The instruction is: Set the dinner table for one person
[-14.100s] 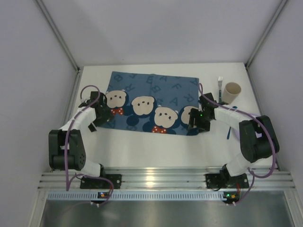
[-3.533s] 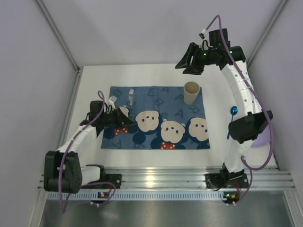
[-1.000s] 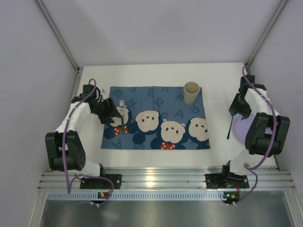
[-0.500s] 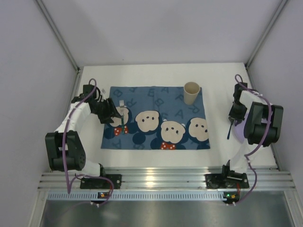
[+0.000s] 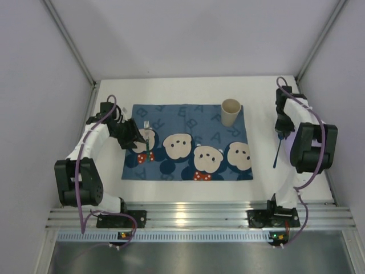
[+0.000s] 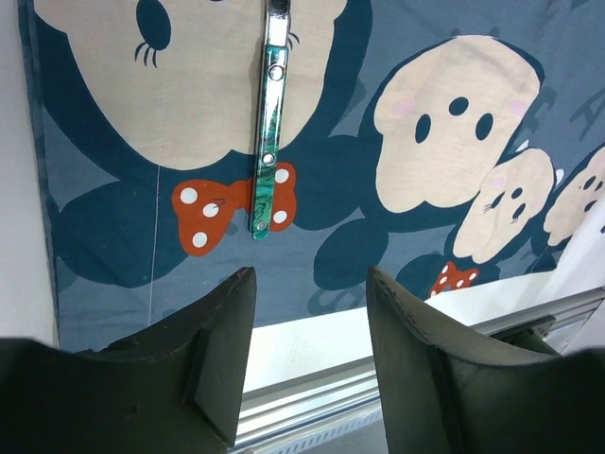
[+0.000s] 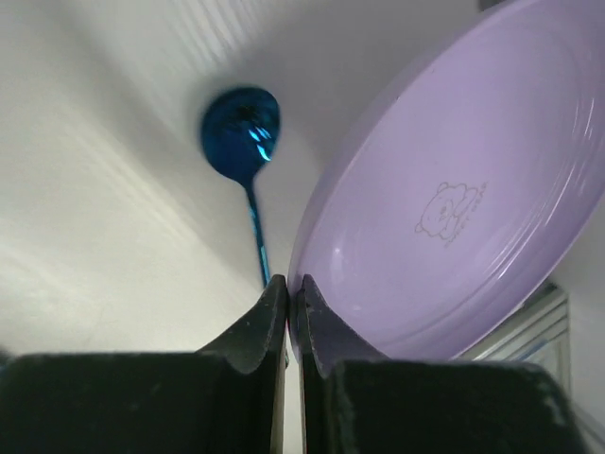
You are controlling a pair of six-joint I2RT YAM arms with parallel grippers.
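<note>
The white dinner table (image 5: 188, 191) carries the blue bear mat (image 5: 188, 140). A green-handled fork (image 5: 147, 141) lies on the mat's left part and shows in the left wrist view (image 6: 269, 142). My left gripper (image 5: 134, 137) hangs open and empty just over the fork handle's near end (image 6: 307, 284). A beige cup (image 5: 230, 112) stands on the mat's far right corner. My right gripper (image 5: 279, 129) is at the table's right side, jaws closed (image 7: 288, 288) on the rim of a purple plate (image 7: 444, 208). A blue spoon (image 7: 241, 132) lies beside it (image 5: 276, 151). My right arm hides the plate from above.
A ribbed aluminium rail (image 5: 188, 214) runs along the table's near edge. Grey walls close in on the left, right and far sides. My right arm's elbow (image 5: 311, 145) stands over the table's right edge.
My right arm has come down from high at the back to the table's right side, and its wrist has drawn slightly farther back in the last half second. My left arm has stayed still for the last second.
</note>
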